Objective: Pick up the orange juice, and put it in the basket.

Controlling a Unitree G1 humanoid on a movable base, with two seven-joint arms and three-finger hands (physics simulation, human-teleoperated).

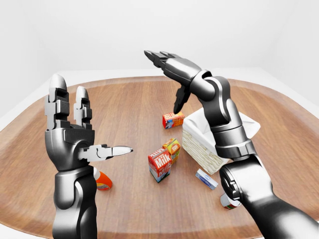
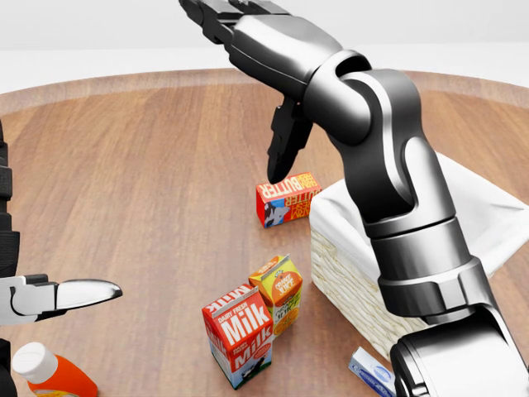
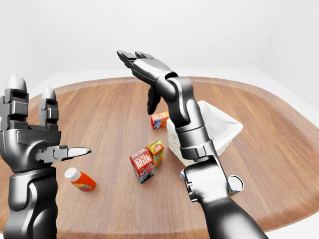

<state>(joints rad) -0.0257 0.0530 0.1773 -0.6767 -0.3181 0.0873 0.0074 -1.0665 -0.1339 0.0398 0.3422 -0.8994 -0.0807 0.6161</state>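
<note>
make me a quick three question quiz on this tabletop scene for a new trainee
1. True or false: the right hand is closed round the orange juice.
2. Which carton touches the orange juice: A, the milk carton; B, the butter box?
3. Fill in: the basket lies to the orange juice's ____ in the head view.

Key: 1 false, both it and the left hand are open and empty. 2 A. 3 right.

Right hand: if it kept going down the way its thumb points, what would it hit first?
Likely the butter box: the right hand has its thumb tip hanging just above it in the head view. Depth is unclear.
</note>
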